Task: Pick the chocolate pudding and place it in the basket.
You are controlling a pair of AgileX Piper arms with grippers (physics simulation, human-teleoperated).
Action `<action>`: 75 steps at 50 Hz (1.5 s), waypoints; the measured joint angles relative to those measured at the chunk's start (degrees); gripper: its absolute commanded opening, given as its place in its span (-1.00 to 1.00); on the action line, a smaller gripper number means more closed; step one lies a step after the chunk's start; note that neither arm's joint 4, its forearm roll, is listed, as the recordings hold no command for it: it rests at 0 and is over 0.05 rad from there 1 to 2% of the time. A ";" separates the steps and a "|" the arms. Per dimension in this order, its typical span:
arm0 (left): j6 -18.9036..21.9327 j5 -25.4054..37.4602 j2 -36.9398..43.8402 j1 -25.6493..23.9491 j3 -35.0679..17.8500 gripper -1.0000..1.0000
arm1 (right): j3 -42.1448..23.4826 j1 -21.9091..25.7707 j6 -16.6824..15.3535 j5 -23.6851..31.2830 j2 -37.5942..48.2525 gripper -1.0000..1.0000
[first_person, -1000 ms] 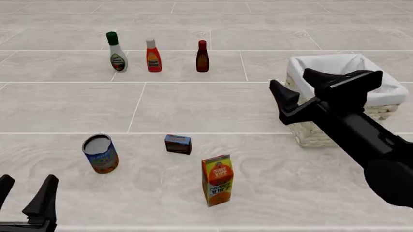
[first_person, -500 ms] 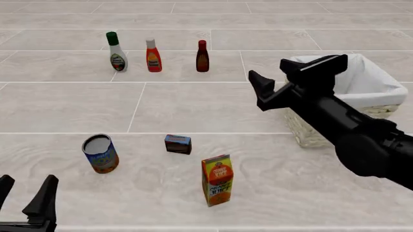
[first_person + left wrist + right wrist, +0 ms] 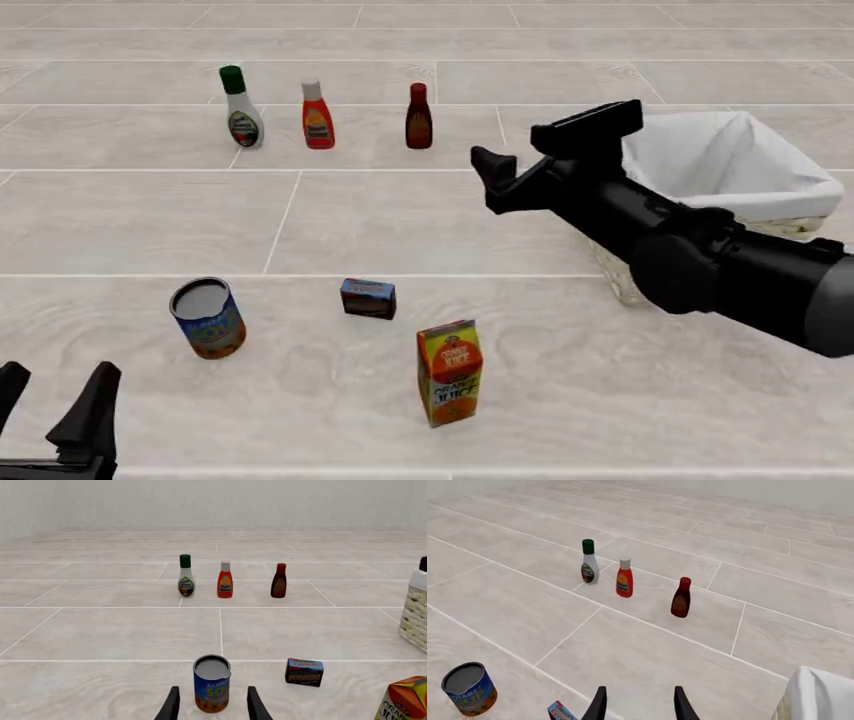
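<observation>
While the right claw [image 3: 547, 155] hangs wide apart left of the basket [image 3: 767, 215], the chocolate pudding [image 3: 367, 298] sits between can [image 3: 208, 318] and juice carton [image 3: 450, 372].

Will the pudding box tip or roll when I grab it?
The pudding looks like a low, flat-sided box, so it probably won't roll or tip. Being the smallest item, it likely slides if nudged. The right gripper is open, not yet near it.

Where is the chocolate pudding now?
In the front view, the chocolate pudding stands left of centre, between the can and the orange juice carton.
</observation>
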 measured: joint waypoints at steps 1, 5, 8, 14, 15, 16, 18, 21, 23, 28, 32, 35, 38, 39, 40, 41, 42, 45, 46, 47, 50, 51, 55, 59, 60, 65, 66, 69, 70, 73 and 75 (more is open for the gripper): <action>0.00 0.00 0.00 0.00 0.00 1.00 | -0.40 0.08 -0.02 0.35 0.31 1.00; 0.00 0.00 0.00 0.00 0.00 1.00 | -2.16 0.34 -0.22 2.04 1.43 1.00; 0.00 0.00 0.00 0.00 0.00 1.00 | -3.66 0.53 -0.38 3.63 2.16 1.00; 0.00 0.00 0.00 0.00 0.00 1.00 | -7.19 1.17 -0.55 7.44 3.56 1.00; 0.00 0.00 0.00 0.00 0.00 1.00 | -7.82 1.29 -0.60 8.12 3.80 1.00; 0.00 0.00 0.00 0.00 0.00 1.00 | -8.48 1.44 -0.67 8.84 4.05 1.00; 0.00 0.00 0.00 0.00 0.00 1.00 | -9.78 1.79 -0.81 10.28 4.55 1.00; -0.01 0.00 0.00 0.00 0.00 1.00 | -11.59 2.24 -0.94 12.29 5.25 1.00; 0.00 0.00 0.00 0.00 0.00 1.00 | -12.75 2.53 -1.02 13.56 5.66 1.00; 0.00 0.00 0.00 0.00 0.00 1.00 | -15.58 3.22 -1.24 16.66 6.83 1.00; 0.00 0.00 0.00 0.00 0.00 1.00 | -17.85 3.73 -1.52 19.16 7.91 1.00; -0.01 0.00 0.00 0.00 0.00 1.00 | -19.65 4.05 -1.73 21.12 8.80 1.00; -0.01 0.00 0.00 0.00 0.00 1.00 | -21.62 4.26 -1.93 23.15 9.73 1.00; -0.01 0.00 0.00 0.00 0.00 1.00 | -22.29 4.31 -1.99 23.81 10.05 1.00; -0.01 0.00 0.00 0.00 0.00 1.00 | -22.90 4.36 -2.05 24.41 10.34 1.00; -0.01 0.00 0.00 0.00 0.00 1.00 | -23.49 4.41 -2.11 24.99 10.61 1.00; -0.01 0.00 0.00 0.00 0.00 1.00 | -24.11 4.45 -2.21 25.59 10.90 1.00; -0.01 0.00 0.00 0.00 0.00 1.00 | -25.91 4.68 -2.35 27.32 11.73 1.00; -0.01 0.00 0.00 0.00 0.00 1.00 | -26.52 4.75 -2.37 27.88 12.01 1.00; -0.01 0.00 0.00 0.00 0.00 1.00 | -27.10 4.83 -2.42 28.41 12.30 1.00; 0.00 0.00 0.00 0.00 0.00 1.00 | -28.64 5.12 -2.54 29.82 13.07 1.00; 0.00 0.00 0.00 0.00 0.00 1.00 | -29.11 5.23 -2.57 30.27 13.33 1.00; -0.01 0.00 0.00 0.00 0.00 1.00 | -30.68 5.62 -2.75 31.74 14.30 1.00; 0.00 0.00 0.00 0.00 0.00 1.00 | -32.07 6.10 -2.92 33.07 15.38 1.00; 0.00 0.00 0.00 0.00 0.00 1.00 | -32.40 6.23 -3.00 33.37 15.65 1.00; -0.01 0.00 0.00 0.00 0.00 1.00 | -34.13 6.73 -3.16 34.91 17.10 1.00; -0.01 0.00 0.00 0.00 0.00 1.00 | -34.53 6.81 -3.15 35.23 17.43 1.00; -0.01 0.00 0.00 0.00 0.00 1.00 | -35.76 6.98 -3.14 36.17 18.48 1.00; -0.01 0.00 0.00 0.00 0.00 1.00 | -36.15 7.03 -3.13 36.46 18.82 1.00; -0.01 0.00 0.00 0.00 0.00 1.00 | -37.44 7.15 -2.99 37.39 19.93 1.00; -0.01 0.00 0.00 0.00 0.00 1.00 | -38.30 7.22 -2.86 37.98 20.70 1.00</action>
